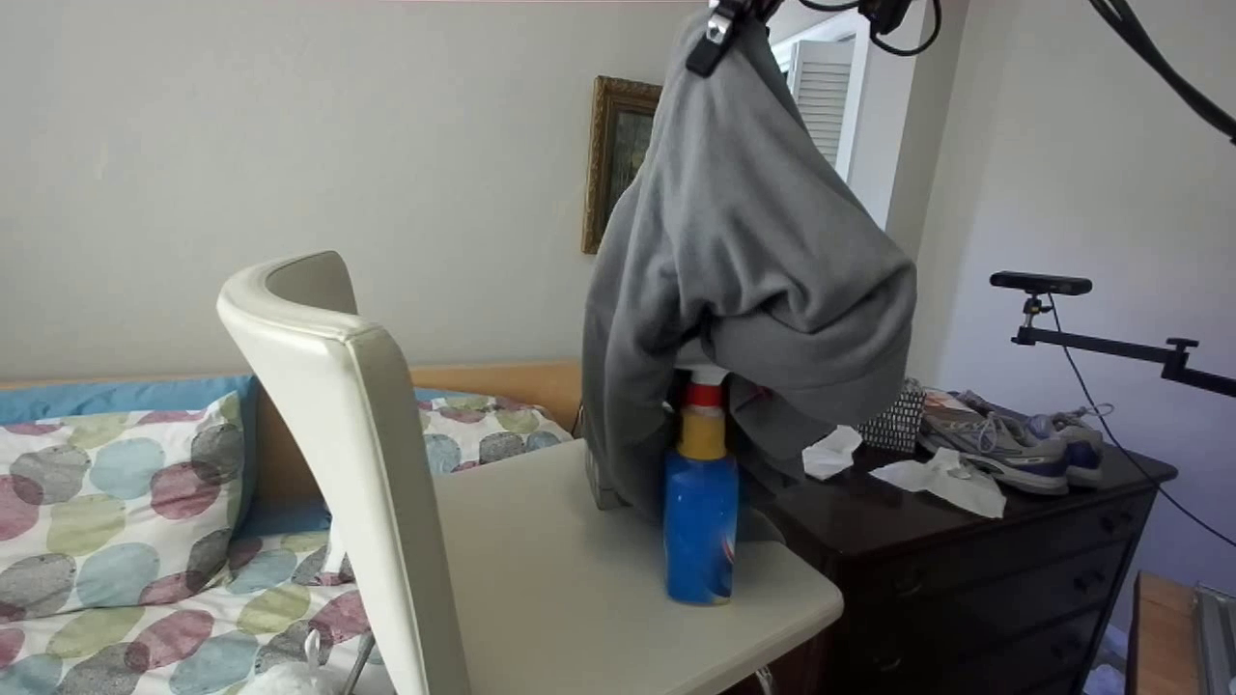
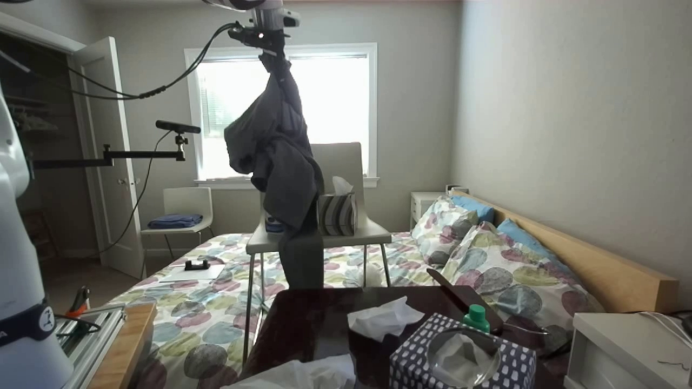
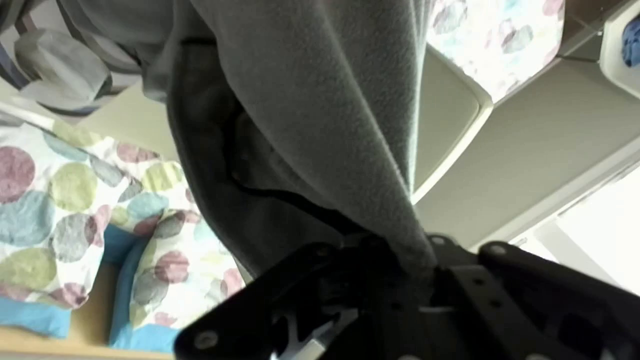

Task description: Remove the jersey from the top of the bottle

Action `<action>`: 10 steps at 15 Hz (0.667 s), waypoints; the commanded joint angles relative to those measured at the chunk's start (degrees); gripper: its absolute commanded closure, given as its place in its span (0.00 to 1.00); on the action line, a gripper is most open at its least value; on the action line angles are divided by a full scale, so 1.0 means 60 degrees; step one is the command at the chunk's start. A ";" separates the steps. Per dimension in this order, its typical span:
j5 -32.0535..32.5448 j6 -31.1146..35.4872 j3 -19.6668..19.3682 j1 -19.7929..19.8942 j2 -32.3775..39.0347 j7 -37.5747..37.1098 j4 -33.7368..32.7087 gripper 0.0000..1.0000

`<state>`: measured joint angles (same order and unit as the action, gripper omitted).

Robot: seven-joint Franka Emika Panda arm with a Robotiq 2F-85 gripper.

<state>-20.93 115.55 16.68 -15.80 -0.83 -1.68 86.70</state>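
Light comes at you through the window (image 2: 336, 116) in an exterior view, so bright the glass is mostly white. The jersey (image 2: 281, 162) in front of it looks dark, and the closet (image 2: 38, 167) is dim. You get softer light in an exterior view, where a wall (image 1: 1130, 203) looks a bit purple. Your wrist view has washed-out bed cover (image 3: 495, 40) near the top and a black, blurry gripper (image 3: 395, 250).

A home bedroom; bed (image 2: 216, 308), spotted pillows (image 1: 126, 502), dresser (image 1: 966, 574); apparently a dim closet (image 2: 54, 140).
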 commanded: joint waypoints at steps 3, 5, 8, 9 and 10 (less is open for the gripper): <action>0.1395 0.2190 0.0104 -0.0118 0.0164 -0.1643 -0.0853 0.98; 0.2363 0.2956 0.0118 -0.0106 0.0342 -0.2612 -0.1061 0.98; 0.4160 0.3883 0.0091 -0.0116 0.0728 -0.4260 -0.1264 0.98; 0.4855 0.3995 0.0049 -0.0138 0.0888 -0.4806 -0.1348 0.98; 0.5609 0.4020 -0.0008 -0.0188 0.1124 -0.5330 -0.1493 0.98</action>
<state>2.24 137.59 17.05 -16.07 1.16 -24.85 82.18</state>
